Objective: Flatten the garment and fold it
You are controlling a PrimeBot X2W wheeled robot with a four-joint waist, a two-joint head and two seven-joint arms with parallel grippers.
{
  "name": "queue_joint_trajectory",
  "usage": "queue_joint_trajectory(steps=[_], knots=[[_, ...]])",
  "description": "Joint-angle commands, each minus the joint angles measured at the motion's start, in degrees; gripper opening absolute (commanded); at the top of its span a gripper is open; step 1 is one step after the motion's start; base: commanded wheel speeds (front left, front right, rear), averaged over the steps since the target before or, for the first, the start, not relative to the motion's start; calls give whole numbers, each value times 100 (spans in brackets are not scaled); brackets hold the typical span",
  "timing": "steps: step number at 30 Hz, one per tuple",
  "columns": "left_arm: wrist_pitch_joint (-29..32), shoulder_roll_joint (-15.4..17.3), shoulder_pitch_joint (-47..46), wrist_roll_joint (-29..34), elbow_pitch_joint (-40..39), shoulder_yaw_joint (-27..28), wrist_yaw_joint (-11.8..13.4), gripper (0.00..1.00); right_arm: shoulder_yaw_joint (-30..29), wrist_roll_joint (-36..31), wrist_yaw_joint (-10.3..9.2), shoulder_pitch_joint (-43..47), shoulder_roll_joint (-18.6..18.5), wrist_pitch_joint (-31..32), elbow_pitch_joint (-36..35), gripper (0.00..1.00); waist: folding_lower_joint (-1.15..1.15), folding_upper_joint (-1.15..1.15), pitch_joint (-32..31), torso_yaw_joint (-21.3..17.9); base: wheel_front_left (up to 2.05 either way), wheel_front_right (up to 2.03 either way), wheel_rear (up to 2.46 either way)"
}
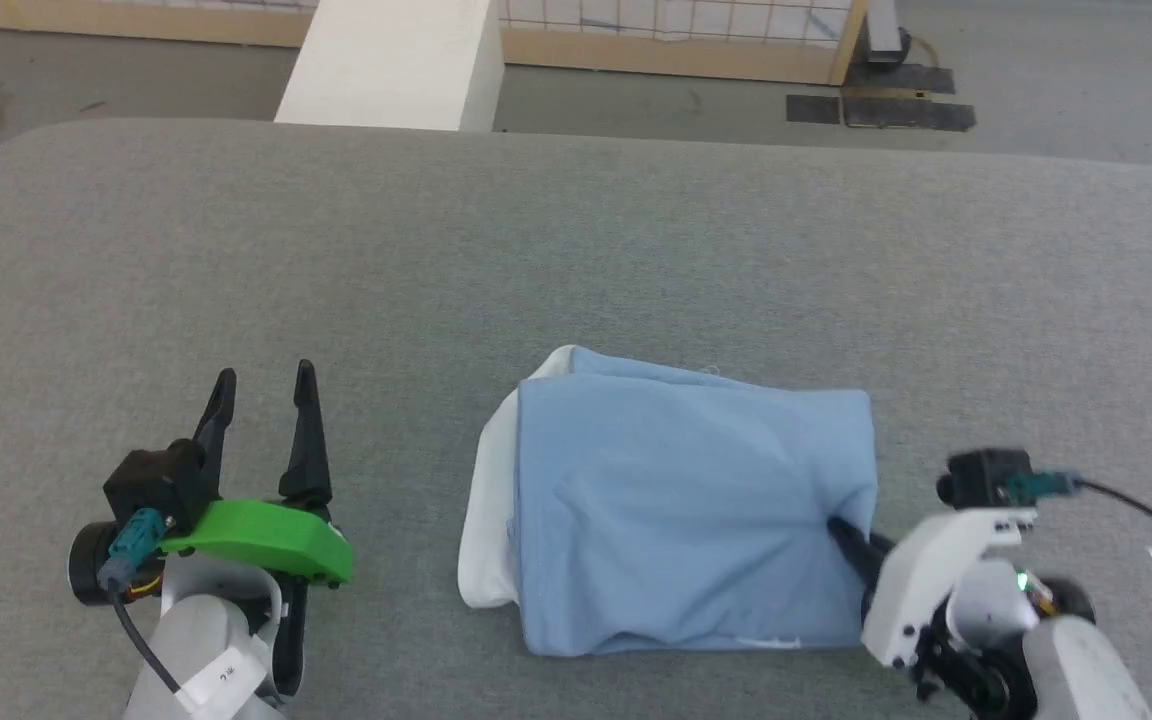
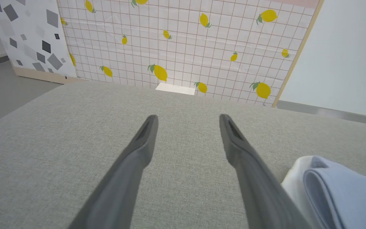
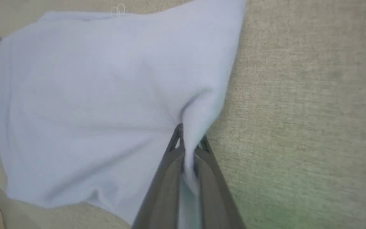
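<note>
The garment (image 1: 686, 520) is lying on the grey cloth-covered table (image 1: 576, 250), folded into a rough rectangle in the lower middle of the head view. Its light blue layer is facing up. A white part (image 1: 484, 520) is peeking out along the bundle's left edge, and a small white mark (image 1: 771, 642) is showing at the bottom edge.

The right gripper (image 1: 841, 530) is reaching in from the lower right of the head view and meeting the garment's right edge (roughly halfway down it). In the right wrist view its 2 dark fingers (image 3: 170, 165) are rising from the bottom centre and pinching a ridge of blue cloth between them. The fabric is puckering toward the tips.

The left gripper (image 1: 266, 378) is sitting at the lower left of the head view, well apart from the garment. Its 2 fingers are standing wide apart and holding nothing. In the left wrist view they are pointing up the frame over bare table toward a tiled panel printed with lemons (image 2: 183, 41) across the top. A folded corner of the garment is showing at the lower right of that frame, near the right-hand finger.
</note>
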Motion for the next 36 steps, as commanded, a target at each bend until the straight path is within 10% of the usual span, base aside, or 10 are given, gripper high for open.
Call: queue_joint_trajectory(steps=[1, 4, 15, 36], knots=[[-24, 6, 76, 20, -29, 30, -3, 100, 30, -382, -8, -201, -5, 133, -176, 0, 0, 0, 10, -125, 0, 0, 0], [-24, 47, 103, 20, -116, 105, 12, 100, 655, -1826, -8, -697, -482, 859, -854, 0, 0, 0, 85, -492, 0, 0, 0], [-24, 111, -90, 89, -402, 93, 21, 100, 1142, -2433, -8, -1901, -2167, 1145, -805, 0, 0, 0, 602, -1523, 0, 0, 0], [326, 531, -767, 292, -930, -144, 2, 100, -1954, -3996, -8, -2875, -1752, -291, 846, 0, 0, 0, 1899, -1931, 0, 0, 0]])
